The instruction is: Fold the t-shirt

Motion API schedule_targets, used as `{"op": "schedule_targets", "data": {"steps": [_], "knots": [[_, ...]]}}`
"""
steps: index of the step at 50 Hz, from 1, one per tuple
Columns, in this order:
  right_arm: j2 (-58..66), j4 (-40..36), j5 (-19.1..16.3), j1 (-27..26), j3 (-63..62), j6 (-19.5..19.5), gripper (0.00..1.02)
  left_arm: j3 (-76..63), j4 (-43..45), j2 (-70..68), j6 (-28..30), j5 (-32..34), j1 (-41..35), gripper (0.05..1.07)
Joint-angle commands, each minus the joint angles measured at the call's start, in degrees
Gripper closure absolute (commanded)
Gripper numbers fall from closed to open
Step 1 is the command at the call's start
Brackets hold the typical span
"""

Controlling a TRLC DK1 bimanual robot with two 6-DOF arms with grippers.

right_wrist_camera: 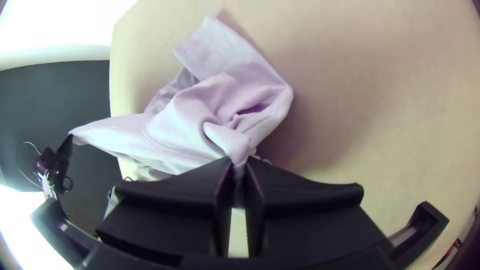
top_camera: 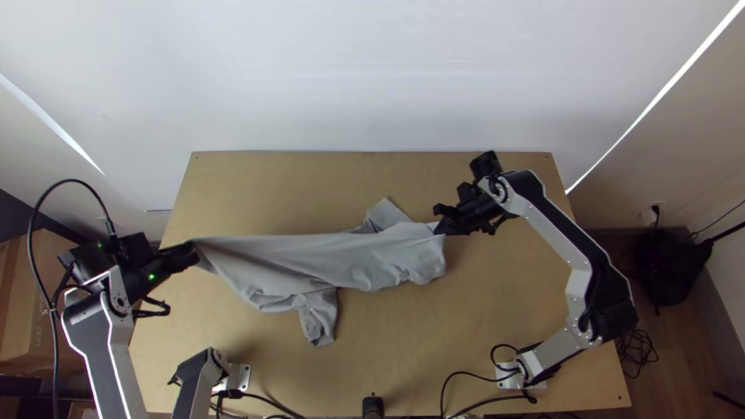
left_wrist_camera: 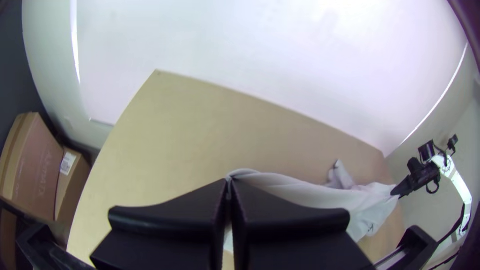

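The grey t-shirt (top_camera: 334, 260) is stretched across the table between both grippers, bunched, with one loose part hanging toward the near edge and another sticking out at the back. My left gripper (top_camera: 193, 252) holds its left end, at the table's left edge. My right gripper (top_camera: 442, 222) grips its right end. In the left wrist view the left gripper (left_wrist_camera: 229, 186) is shut on a corner of the pale shirt (left_wrist_camera: 305, 192). The right wrist view has the right gripper (right_wrist_camera: 239, 165) shut on gathered cloth of the shirt (right_wrist_camera: 185, 125).
Bare wooden table (top_camera: 497, 302) lies around the shirt, mostly behind it and at the near right. Cables (top_camera: 466, 376) run along the near edge. Cardboard boxes (top_camera: 27, 302) stand beyond the table's left side, and a black bag (top_camera: 671, 264) beyond the right.
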Motion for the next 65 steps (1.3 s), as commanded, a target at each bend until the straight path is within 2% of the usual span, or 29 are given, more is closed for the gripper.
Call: {"op": "schedule_targets", "data": {"steps": [1,3,7,12,16,23,29,35,45,52,57,65], "knots": [[-4.9,0.0,1.9,-1.1,2.0,-0.9,1.0,3.8,4.6,0.4,-9.2,-4.9,-6.3,1.04],[-6.4,0.2,2.3,-2.0,2.5,-0.9,1.0,4.3,6.0,0.9,-10.6,-6.7,-8.3,1.04],[-8.6,2.3,5.8,-4.2,4.8,-0.8,1.0,5.6,8.7,2.3,-12.5,-9.1,-10.3,1.04],[-8.6,4.3,6.2,-9.6,12.9,-0.9,1.0,7.0,12.4,3.9,-14.3,-11.2,-11.5,1.04],[-6.6,4.2,6.2,-13.6,21.5,-1.2,1.0,9.1,15.2,5.7,-15.5,-13.9,-12.9,1.04],[-3.1,2.5,6.2,-19.3,35.4,-0.9,1.0,14.9,18.9,10.4,-16.9,-14.7,-13.1,1.05],[-1.7,1.2,6.4,-20.0,43.8,-0.3,1.0,19.9,22.1,13.8,-17.9,-16.0,-15.6,1.05],[-2.0,1.2,9.1,-18.7,48.1,-0.1,1.0,25.0,23.6,17.2,-19.2,-16.0,-16.8,1.05],[-8.2,1.1,9.6,-16.9,45.6,-0.4,1.0,27.7,25.7,17.6,-19.7,-16.0,-17.2,1.05],[-8.5,-8.7,9.5,-16.5,43.2,-0.3,1.0,28.1,25.0,16.6,-19.4,-15.4,-16.8,1.05],[-10.0,-13.1,9.5,-15.8,35.6,-0.3,1.0,26.4,23.5,16.3,-18.4,-14.2,-16.2,1.05],[-14.5,-12.7,9.5,-13.7,15.8,-0.9,1.0,18.8,24.0,15.3,-17.1,-13.0,-16.9,1.05]]}}
